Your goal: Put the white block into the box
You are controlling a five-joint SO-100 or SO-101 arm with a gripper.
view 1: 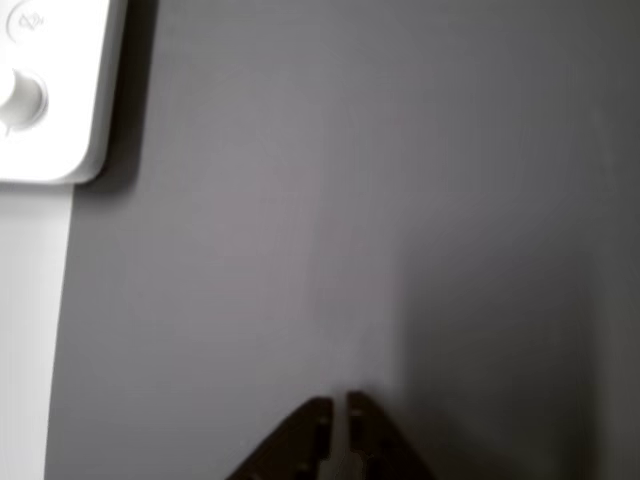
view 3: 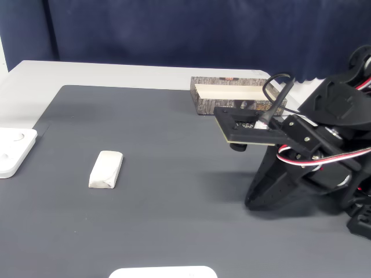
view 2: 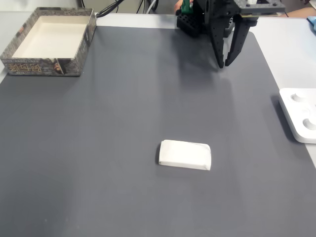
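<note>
A dark grey mat is covering the pale surface [view 2: 286,54], with a navy curtain hanging behind in a fixed view. The small matte white oblong block [view 2: 185,154] is lying flat mid-mat, untouched. The shallow cardboard box with pale beige interior [view 2: 49,44] is sitting at the far left corner, well apart from the block. The black two-finger hand [view 2: 227,63] is hanging near the arm's base with its jaws slightly apart and empty; the blurred other view suggests only a narrow gap. Risks: a narrowly parted hand may be pushing the block aside rather than straddling it, and a grip across its long side may be slipping. The flat white device with a round knob [view 2: 299,114] is lying beside the mat's right edge.
</note>
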